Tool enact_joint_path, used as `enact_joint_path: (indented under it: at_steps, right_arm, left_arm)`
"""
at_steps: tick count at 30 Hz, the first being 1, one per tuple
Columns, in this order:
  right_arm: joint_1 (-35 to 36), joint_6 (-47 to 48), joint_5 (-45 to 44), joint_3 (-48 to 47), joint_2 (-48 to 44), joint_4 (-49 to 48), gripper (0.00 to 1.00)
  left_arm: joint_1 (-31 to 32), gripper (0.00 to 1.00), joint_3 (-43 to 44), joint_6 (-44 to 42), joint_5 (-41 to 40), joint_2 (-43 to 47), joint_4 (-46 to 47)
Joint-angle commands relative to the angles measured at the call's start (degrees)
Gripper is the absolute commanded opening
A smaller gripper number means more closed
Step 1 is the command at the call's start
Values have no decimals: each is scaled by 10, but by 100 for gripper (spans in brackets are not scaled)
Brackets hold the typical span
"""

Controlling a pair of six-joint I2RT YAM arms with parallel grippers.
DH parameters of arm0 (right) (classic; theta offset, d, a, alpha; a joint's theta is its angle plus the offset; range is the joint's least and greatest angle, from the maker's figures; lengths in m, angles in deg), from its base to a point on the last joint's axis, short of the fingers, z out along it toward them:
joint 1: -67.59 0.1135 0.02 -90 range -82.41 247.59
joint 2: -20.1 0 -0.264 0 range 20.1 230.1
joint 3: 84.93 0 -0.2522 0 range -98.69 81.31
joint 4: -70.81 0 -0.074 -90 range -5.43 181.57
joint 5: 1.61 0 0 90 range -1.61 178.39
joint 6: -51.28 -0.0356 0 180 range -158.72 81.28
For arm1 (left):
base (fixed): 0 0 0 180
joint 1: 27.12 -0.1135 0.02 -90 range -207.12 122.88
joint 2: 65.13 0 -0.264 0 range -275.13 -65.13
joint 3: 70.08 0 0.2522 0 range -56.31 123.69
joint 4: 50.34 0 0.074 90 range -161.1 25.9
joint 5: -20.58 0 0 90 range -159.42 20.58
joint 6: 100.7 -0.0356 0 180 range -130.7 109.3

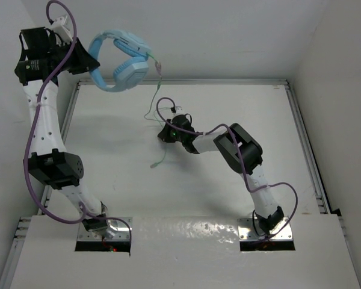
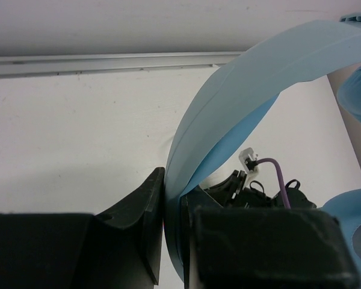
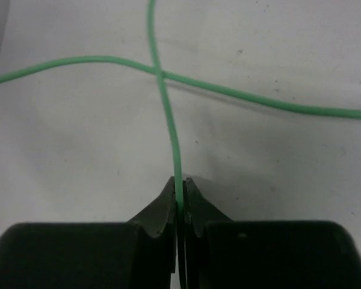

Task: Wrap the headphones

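The light blue headphones (image 1: 121, 62) hang in the air at the back left, held by their headband (image 2: 228, 102). My left gripper (image 1: 84, 57) is shut on that headband; in the left wrist view my left gripper (image 2: 171, 205) pinches the blue band between its jaws. The thin green cable (image 1: 154, 99) drops from an earcup to the table and runs to my right gripper (image 1: 166, 133). My right gripper (image 3: 179, 194) is shut on the cable (image 3: 168, 120), low over the table. The cable's loose end (image 1: 158, 161) trails on the table.
The white table (image 1: 126, 192) has a raised metal rim (image 1: 301, 120) round it and white walls behind. Purple robot cables (image 1: 39, 132) loop along both arms. The right arm's elbow (image 1: 240, 147) stands mid-table.
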Motion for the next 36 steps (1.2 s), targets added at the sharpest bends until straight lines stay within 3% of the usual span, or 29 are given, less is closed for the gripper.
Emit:
enact_joint_path:
  at_steps: [1, 5, 9, 17, 24, 30, 36]
  right_arm:
    - [-8, -46, -21, -10, -13, -9, 0]
    - [-51, -57, -48, 81, -89, -55, 0]
    - [-137, -50, -14, 159, -179, -51, 0]
    - [-195, 103, 22, 295, -417, 20, 0]
    - [-196, 298, 87, 209, -553, 221, 0]
    - [-196, 360, 140, 107, -602, 303, 0]
    - [-196, 390, 104, 80, -618, 364, 0]
  left_arm:
    - [0, 0, 24, 28, 38, 14, 43]
    - [3, 0, 9, 2, 43, 16, 34]
    - [4, 0, -31, -15, 20, 17, 35]
    - [41, 0, -90, -51, -44, -1, 47]
    - [90, 0, -95, -81, -77, -37, 25]
    - [125, 0, -94, -118, -112, -74, 11]
    - [133, 0, -88, -128, -76, -67, 18]
